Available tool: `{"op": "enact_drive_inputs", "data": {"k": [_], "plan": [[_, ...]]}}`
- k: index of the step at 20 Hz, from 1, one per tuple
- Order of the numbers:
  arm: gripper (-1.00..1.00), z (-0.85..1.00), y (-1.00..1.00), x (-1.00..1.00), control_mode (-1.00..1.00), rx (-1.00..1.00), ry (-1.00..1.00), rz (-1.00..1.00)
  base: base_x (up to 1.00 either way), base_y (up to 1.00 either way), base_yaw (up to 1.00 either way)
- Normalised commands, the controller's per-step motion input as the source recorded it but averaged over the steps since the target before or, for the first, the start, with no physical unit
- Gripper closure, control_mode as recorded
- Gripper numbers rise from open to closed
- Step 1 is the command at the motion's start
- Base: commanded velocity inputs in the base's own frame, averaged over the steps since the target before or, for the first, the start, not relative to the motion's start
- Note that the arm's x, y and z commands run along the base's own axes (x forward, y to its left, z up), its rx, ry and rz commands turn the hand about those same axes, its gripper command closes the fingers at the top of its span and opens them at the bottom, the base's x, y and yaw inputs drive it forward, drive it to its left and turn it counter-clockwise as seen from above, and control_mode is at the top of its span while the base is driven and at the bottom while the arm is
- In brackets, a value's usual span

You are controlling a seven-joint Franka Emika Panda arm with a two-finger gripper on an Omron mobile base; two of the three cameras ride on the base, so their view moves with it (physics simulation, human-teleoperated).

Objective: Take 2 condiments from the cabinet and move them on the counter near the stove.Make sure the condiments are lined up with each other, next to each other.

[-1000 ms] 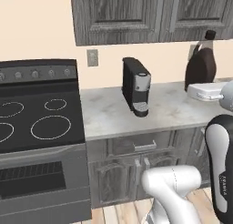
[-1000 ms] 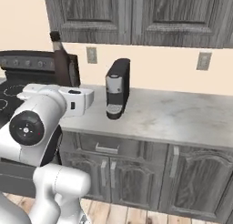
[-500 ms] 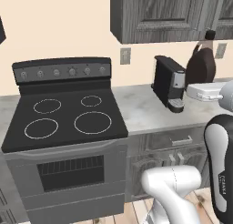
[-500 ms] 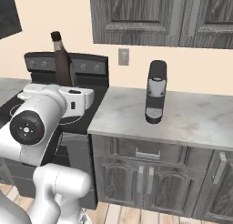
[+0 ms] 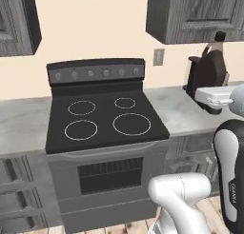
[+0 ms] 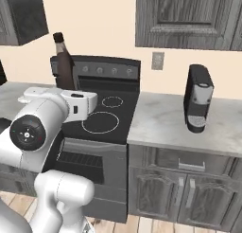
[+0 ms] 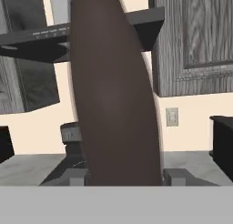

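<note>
Clamped by the gripper (image 7: 124,176) on the belly of the dark brown bottle (image 7: 113,91), fingertips (image 7: 176,176) showing at either side. Carried upright in the air, above and apparently in front of the counter (image 5: 178,109), beside the stove (image 5: 102,121). Coffee machine (image 6: 198,104) standing on that counter, under the cabinet (image 6: 189,19).
</note>
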Motion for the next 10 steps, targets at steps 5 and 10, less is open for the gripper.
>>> {"op": "enact_drive_inputs", "data": {"k": [5, 10], "plan": [[1.0, 0.0, 0.0, 0.0, 1.0, 0.0, 0.0, 0.0, 0.43, 0.44, 0.0], [1.0, 0.0, 0.0, 0.0, 1.0, 0.0, 0.0, 0.0, 0.77, 0.05, 0.0]]}}
